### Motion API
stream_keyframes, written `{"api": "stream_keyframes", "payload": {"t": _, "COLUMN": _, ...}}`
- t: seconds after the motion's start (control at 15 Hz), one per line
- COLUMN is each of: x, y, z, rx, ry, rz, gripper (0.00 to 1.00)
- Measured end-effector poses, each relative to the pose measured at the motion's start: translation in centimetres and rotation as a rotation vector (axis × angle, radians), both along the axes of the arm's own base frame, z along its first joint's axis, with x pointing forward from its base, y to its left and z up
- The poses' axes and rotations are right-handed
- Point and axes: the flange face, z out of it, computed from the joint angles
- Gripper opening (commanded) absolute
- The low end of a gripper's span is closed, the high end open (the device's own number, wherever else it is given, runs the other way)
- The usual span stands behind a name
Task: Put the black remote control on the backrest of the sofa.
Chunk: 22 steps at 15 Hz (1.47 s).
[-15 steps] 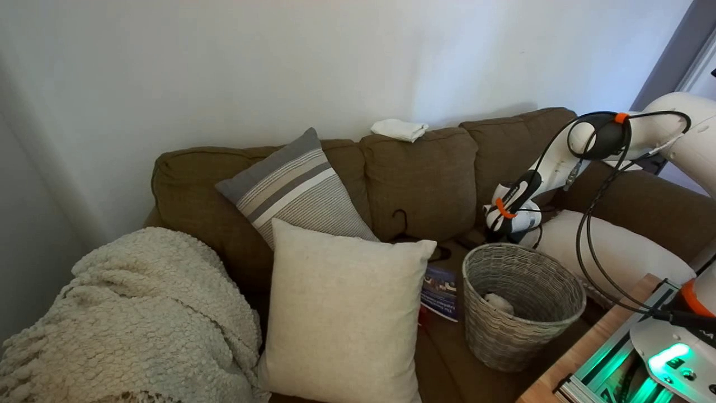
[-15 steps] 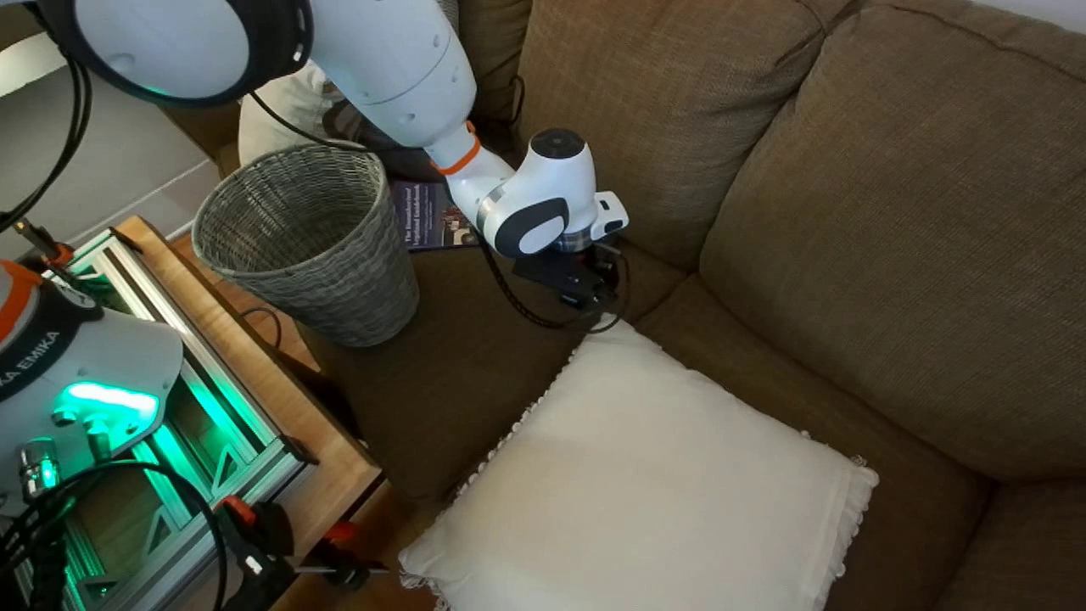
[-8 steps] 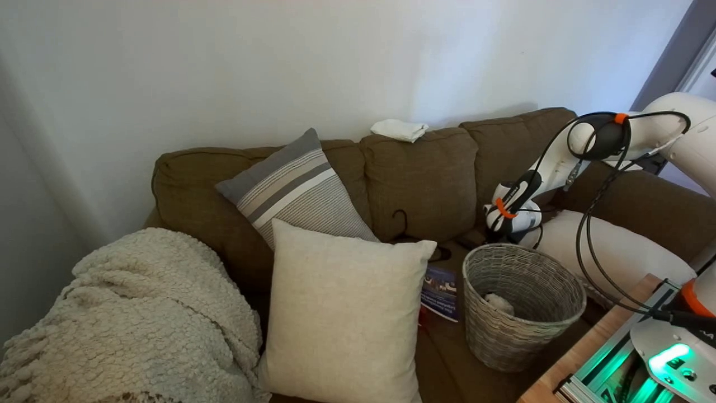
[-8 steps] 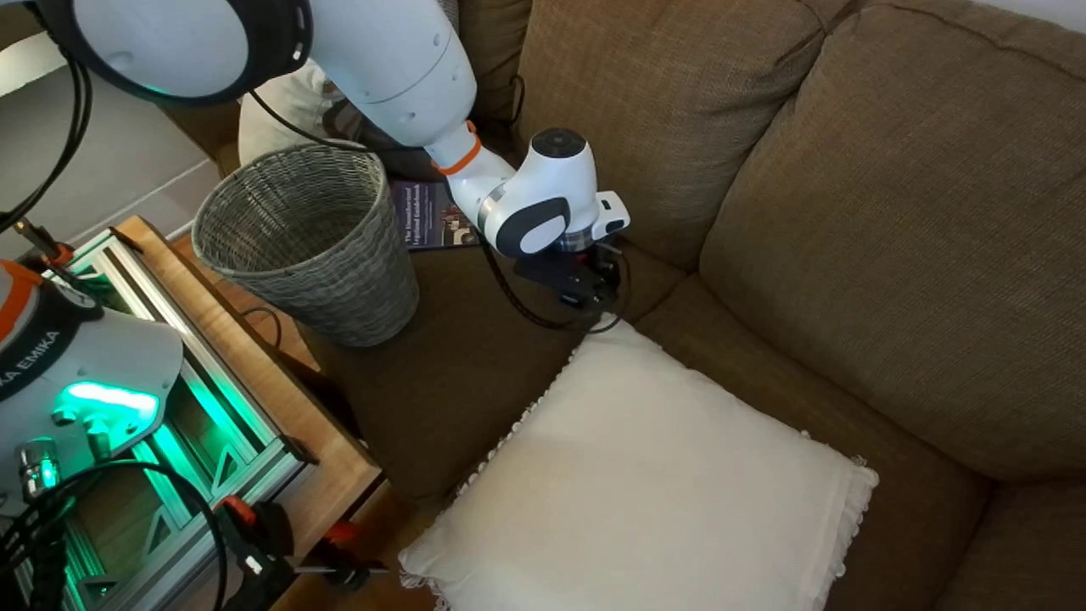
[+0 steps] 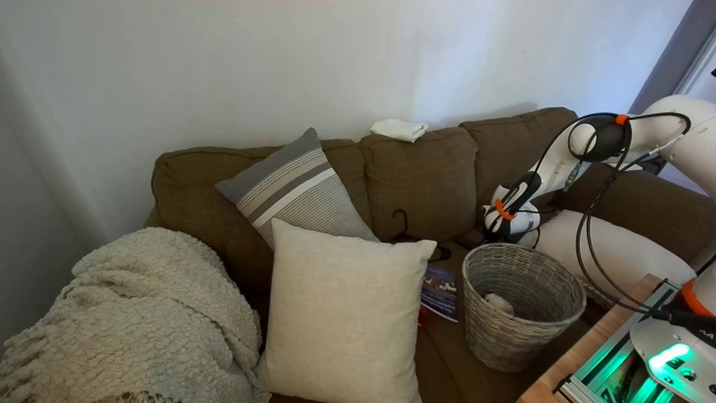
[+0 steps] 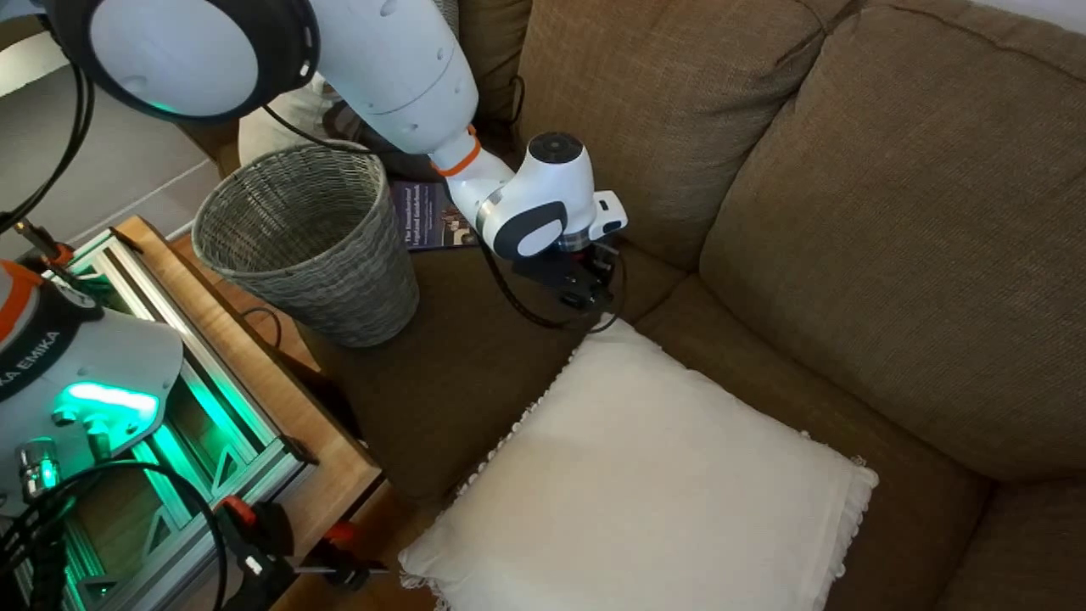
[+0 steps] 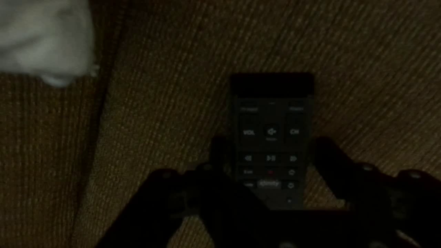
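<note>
Claw (image 7: 271, 143) spread, fingers (image 7: 330, 165) either side of black TV remote control (image 7: 272, 137) on sofa seat (image 6: 467, 365), beyond long edge of bench (image 6: 263, 373); wicker basket (image 6: 361, 293) beside edge, sofa backrest (image 6: 899, 238) farther off.

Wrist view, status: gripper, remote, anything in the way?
Gripper open. Black remote control between its fingers, on sofa seat, not yet on backrest. White fringed pillow close by, apparently not in the way.
</note>
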Motion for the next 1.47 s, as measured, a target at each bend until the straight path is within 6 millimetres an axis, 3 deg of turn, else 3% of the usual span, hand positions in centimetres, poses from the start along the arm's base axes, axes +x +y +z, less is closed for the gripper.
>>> {"api": "stream_keyframes", "payload": {"t": 0.13, "x": -0.1, "y": 0.0, "z": -0.4, "rx": 0.004, "ry": -0.011, "rz": -0.006, "gripper": 0.26}}
{"api": "stream_keyframes", "payload": {"t": 0.4, "x": -0.1, "y": -0.2, "z": -0.4, "rx": 0.008, "ry": -0.025, "rz": -0.013, "gripper": 0.26}}
{"api": "stream_keyframes", "payload": {"t": 0.6, "x": 0.2, "y": -0.2, "z": 0.9, "rx": 0.006, "ry": -0.079, "rz": -0.001, "gripper": 0.26}}
{"api": "stream_keyframes", "payload": {"t": 1.0, "x": -1.2, "y": -0.7, "z": 10.0, "rx": 0.094, "ry": 0.0, "rz": 0.204, "gripper": 0.26}}
{"api": "stream_keyframes", "payload": {"t": 1.2, "x": -3.5, "y": 0.2, "z": 14.8, "rx": 0.131, "ry": 0.087, "rz": 0.313, "gripper": 0.26}}
{"api": "stream_keyframes", "payload": {"t": 1.47, "x": -5.5, "y": 2.0, "z": 21.6, "rx": 0.104, "ry": 0.04, "rz": 0.374, "gripper": 0.26}}
